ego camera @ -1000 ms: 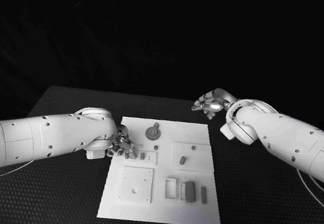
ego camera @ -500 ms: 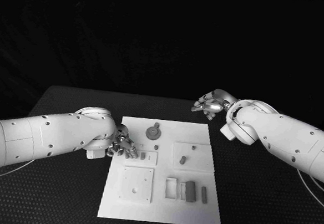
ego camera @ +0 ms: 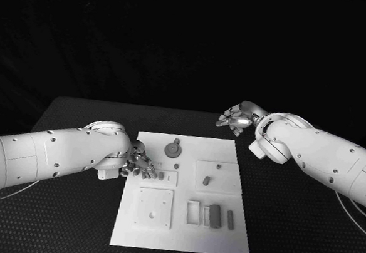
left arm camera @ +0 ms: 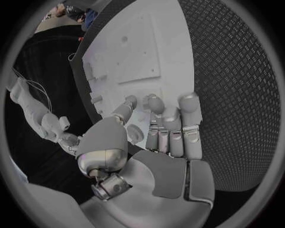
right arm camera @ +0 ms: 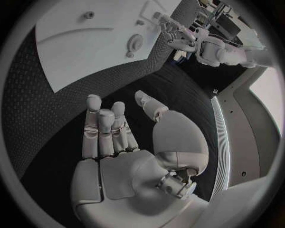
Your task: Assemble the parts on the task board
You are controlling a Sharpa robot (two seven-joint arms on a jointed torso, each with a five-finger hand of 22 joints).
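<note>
Hovering unchanged, left hand (ego camera: 138,166) at the task board (ego camera: 182,237) edge and right hand (ego camera: 237,118) beyond it stay partly closed, empty, so assembly stalls.

A white task board (ego camera: 183,227) carrying small dark grey parts (ego camera: 215,216) lies on a black table (ego camera: 295,242) with a fine diamond-grid texture. Both arms are white with dark dots, ending in silver hands, the left hand (ego camera: 138,165) and the right hand (ego camera: 236,117).
</note>
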